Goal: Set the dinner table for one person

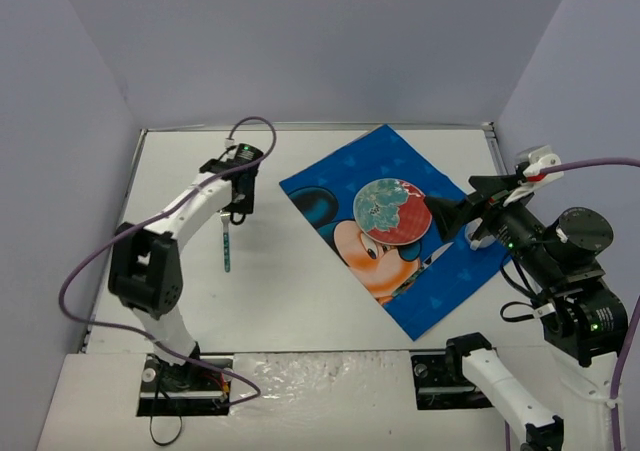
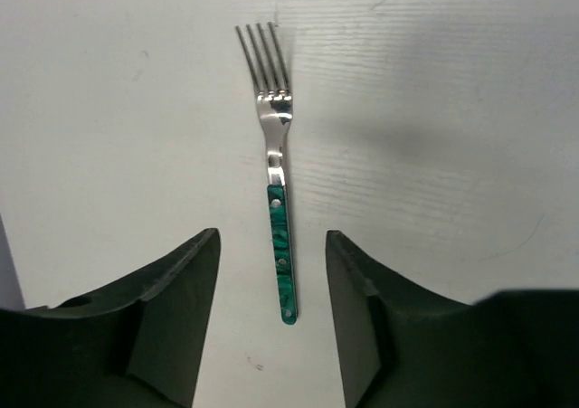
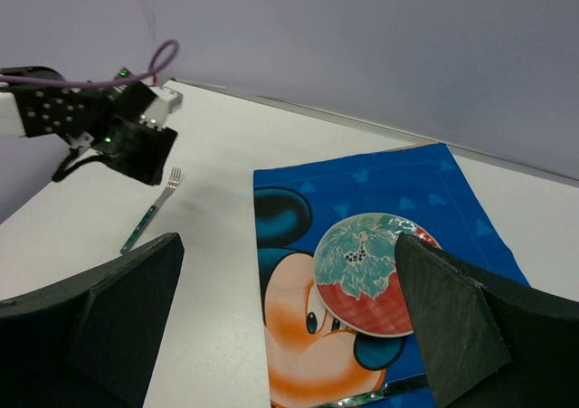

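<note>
From where I stand the white dinner table (image 1: 300,301) carries a blue cartoon-mouse placemat (image 1: 450,286), lying askew right of centre, with a round red-and-green plate (image 1: 391,211) on it. The right gripper (image 1: 445,214) points its dark fingers at the plate's right rim; whether they touch it I can't make out. Over on the left a fork (image 1: 226,247) lies flat on the bare tabletop, green handle toward the arms' bases, and the left gripper (image 1: 238,211) hangs just over its far end.

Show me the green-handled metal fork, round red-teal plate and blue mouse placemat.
green-handled metal fork (image 2: 281,254): left wrist view, its handle.
round red-teal plate (image 1: 391,211): top external view, its centre.
blue mouse placemat (image 1: 375,151): top external view, bare far corner.
</note>
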Controlling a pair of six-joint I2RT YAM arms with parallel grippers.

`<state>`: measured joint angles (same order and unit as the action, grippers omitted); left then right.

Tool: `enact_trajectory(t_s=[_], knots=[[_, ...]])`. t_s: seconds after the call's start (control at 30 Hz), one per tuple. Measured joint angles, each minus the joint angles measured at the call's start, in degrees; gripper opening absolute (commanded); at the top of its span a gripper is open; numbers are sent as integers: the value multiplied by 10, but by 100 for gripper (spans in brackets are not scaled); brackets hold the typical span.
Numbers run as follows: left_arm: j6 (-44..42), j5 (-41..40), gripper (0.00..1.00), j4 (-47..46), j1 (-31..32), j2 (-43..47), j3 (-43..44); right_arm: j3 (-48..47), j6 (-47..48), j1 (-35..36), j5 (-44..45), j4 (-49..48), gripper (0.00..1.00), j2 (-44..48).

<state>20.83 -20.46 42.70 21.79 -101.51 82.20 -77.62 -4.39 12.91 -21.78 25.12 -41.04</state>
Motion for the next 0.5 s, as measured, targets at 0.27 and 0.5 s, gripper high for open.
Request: enact_trajectory(t_s=[0.27, 0.5], knots=[[15, 94, 50, -90, -82, 76, -148, 2, 0, 0, 0, 0, 100, 1], [23, 159, 43, -144, -103, 60, -228, 3, 0, 0, 0, 0, 100, 1]])
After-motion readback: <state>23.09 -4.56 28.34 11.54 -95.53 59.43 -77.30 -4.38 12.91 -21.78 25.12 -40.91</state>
